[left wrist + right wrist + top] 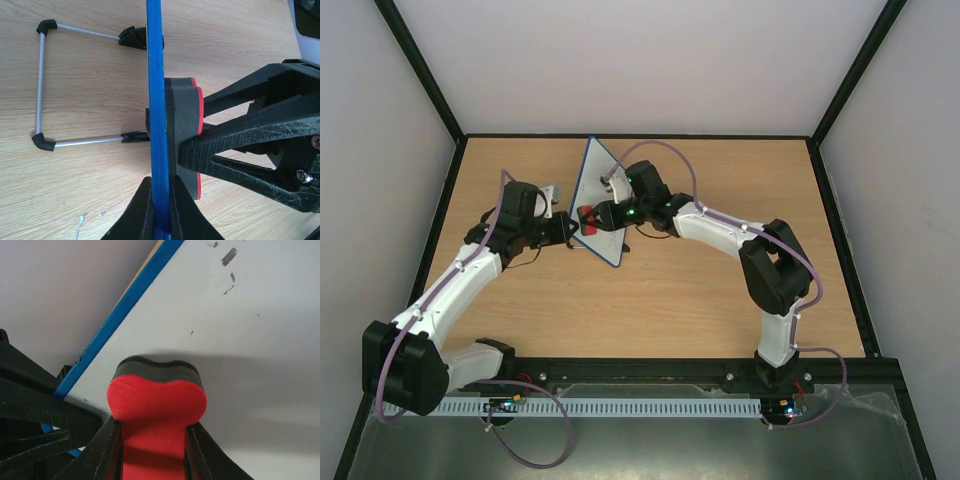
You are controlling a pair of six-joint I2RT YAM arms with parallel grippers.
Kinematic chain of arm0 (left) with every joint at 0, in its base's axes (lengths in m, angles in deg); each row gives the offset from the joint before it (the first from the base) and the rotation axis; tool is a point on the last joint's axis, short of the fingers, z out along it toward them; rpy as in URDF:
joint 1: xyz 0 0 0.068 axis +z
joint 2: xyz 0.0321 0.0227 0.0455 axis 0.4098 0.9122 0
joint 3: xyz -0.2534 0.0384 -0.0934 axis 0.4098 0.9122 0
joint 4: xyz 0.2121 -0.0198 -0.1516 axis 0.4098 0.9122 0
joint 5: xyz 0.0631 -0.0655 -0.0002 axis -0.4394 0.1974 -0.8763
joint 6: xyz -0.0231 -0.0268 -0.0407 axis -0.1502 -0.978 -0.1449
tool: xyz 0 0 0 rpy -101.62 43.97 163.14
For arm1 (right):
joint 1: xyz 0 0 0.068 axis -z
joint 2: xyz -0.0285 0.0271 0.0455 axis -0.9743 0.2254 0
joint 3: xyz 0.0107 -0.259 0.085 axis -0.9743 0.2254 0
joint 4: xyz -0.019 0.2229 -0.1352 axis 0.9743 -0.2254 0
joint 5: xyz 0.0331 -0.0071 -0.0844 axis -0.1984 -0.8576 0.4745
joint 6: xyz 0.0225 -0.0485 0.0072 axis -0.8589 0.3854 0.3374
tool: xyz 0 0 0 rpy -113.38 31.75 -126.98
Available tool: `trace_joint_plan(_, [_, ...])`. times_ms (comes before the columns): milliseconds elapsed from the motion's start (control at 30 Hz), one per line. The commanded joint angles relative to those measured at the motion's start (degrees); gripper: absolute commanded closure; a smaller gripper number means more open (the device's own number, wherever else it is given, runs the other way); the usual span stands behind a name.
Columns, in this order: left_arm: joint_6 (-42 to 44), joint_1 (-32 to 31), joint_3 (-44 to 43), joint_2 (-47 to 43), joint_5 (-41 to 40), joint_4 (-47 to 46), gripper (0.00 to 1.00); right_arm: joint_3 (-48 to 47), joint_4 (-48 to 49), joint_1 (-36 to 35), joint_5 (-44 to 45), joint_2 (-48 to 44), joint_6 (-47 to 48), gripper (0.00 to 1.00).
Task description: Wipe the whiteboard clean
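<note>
The whiteboard point(598, 180) stands on edge, tilted, in the middle of the wooden table. My left gripper point(161, 202) is shut on its blue rim point(155, 75), one finger on each face. My right gripper point(155, 450) is shut on the red eraser point(157, 402), whose dark felt side presses flat against the white face point(260, 350). A few dark marks point(229, 256) show near the board's far edge. In the top view the eraser point(586, 218) sits low on the board, close to the left gripper point(570, 233).
A wire stand point(42, 85) with black corner feet juts from the board's back over the table point(75, 165). Black frame posts and pale walls enclose the table point(720, 300). The right arm point(720, 228) reaches in from the right.
</note>
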Motion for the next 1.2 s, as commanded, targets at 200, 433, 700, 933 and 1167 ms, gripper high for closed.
trace_joint_plan(200, [6.9, -1.0, -1.1, 4.2, 5.8, 6.1, 0.98, 2.5, -0.4, 1.6, 10.9, 3.2, 0.9, 0.98])
trace_joint_plan(433, [7.7, 0.1, -2.6, 5.2, 4.4, 6.9, 0.98, -1.7, -1.9, 5.9, 7.1, 3.5, 1.6, 0.98])
trace_joint_plan(700, [4.3, 2.0, -4.7, -0.2, -4.2, 5.9, 0.51, 5.7, -2.6, 8.0, 2.4, -9.0, 7.2, 0.98])
trace_joint_plan(933, [-8.6, -5.4, 12.0, -18.6, -18.0, -11.3, 0.21, 25.5, 6.8, 9.0, 6.5, -22.3, 19.4, 0.98])
trace_joint_plan(1167, [-12.9, -20.1, 20.6, -17.5, -38.4, -21.9, 0.23, 38.0, 21.7, 7.8, 8.8, -25.0, 24.1, 0.98])
